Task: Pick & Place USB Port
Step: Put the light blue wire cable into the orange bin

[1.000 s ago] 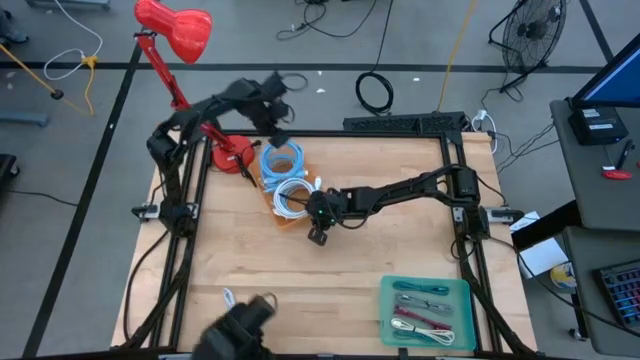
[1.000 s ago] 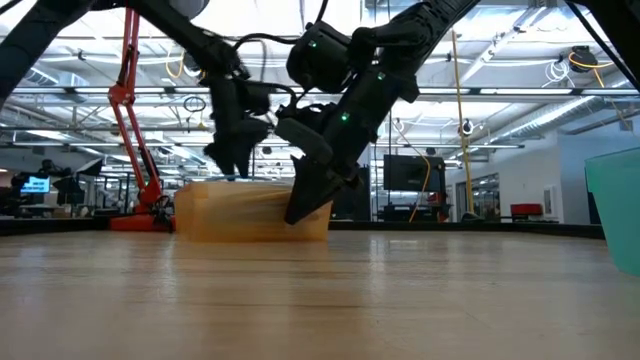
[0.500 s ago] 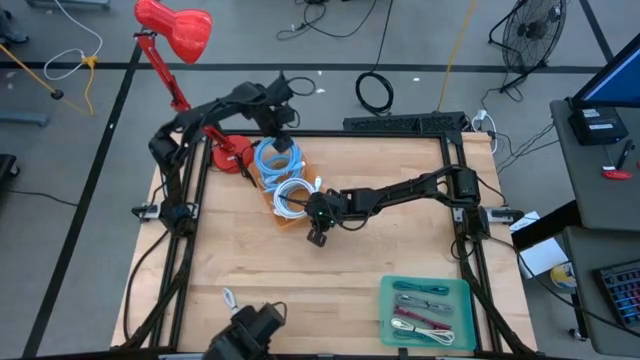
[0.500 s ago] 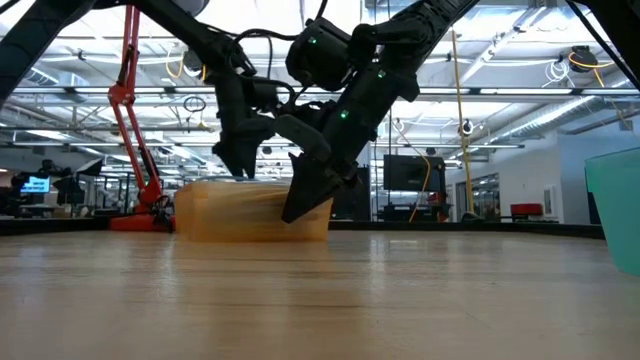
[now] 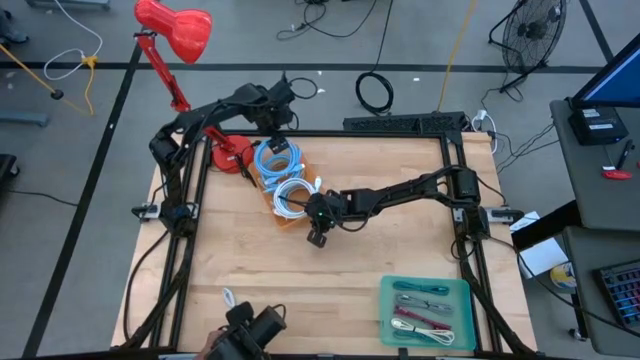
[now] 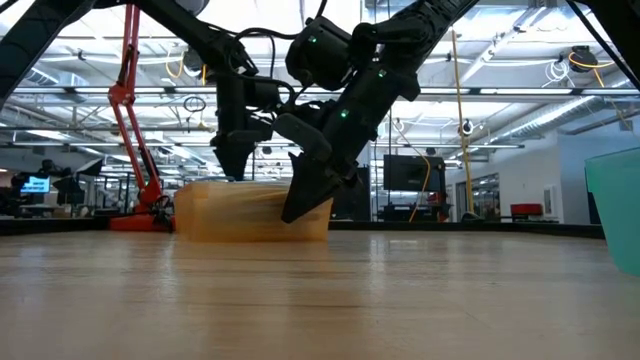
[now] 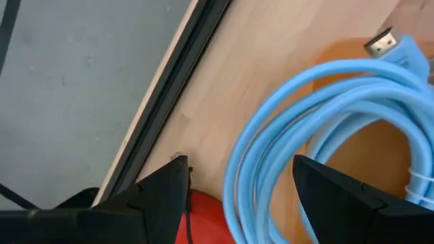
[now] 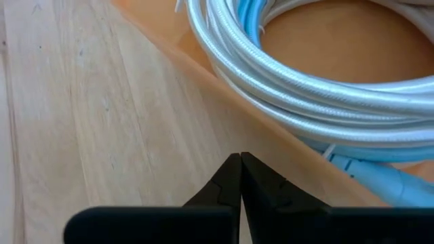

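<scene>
Cables (image 5: 285,180) fill orange tray (image 5: 290,221); wrist views alone show left gripper (image 7: 241,183) apart, right gripper (image 8: 241,177) together.

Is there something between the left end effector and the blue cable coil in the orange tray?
Nothing visible blocks it. The open left end effector hangs directly over the blue cable coil in the orange tray, its fingers straddling the loops. The shut right end effector waits at the tray's edge.
</scene>
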Robot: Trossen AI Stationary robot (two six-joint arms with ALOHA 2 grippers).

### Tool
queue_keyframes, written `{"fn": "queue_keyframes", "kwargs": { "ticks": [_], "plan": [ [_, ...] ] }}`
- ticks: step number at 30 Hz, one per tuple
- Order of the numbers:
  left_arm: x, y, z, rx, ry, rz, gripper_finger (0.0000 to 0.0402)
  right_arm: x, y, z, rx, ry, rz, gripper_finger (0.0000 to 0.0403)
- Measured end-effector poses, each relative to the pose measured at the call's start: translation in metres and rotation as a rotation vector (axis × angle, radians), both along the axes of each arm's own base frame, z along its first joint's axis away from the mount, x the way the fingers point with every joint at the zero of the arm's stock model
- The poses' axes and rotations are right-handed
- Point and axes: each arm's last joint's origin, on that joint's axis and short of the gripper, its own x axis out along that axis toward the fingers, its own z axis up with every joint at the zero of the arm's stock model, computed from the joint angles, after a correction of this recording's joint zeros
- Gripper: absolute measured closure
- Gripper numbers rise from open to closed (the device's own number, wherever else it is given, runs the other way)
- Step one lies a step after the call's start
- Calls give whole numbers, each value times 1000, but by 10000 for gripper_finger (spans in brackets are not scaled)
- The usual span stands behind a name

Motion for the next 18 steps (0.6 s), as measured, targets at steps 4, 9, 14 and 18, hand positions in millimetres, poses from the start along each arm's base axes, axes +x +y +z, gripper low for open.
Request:
{"fn": "queue_keyframes", "kwargs": {
  "ticks": [4,9,14,18],
  "plan": [
    [-4,2,0,-8,18,-4,135,0,0,0,0,0,0,403],
    [-9,6,-1,-15,21,7,135,0,0,0,5,0,-6,403],
    [-14,7,-5,-41,17,16,135,0,0,0,5,0,-7,403],
    [-18,3,-18,-77,52,8,135,0,0,0,5,0,-7,403]
  ]
}}
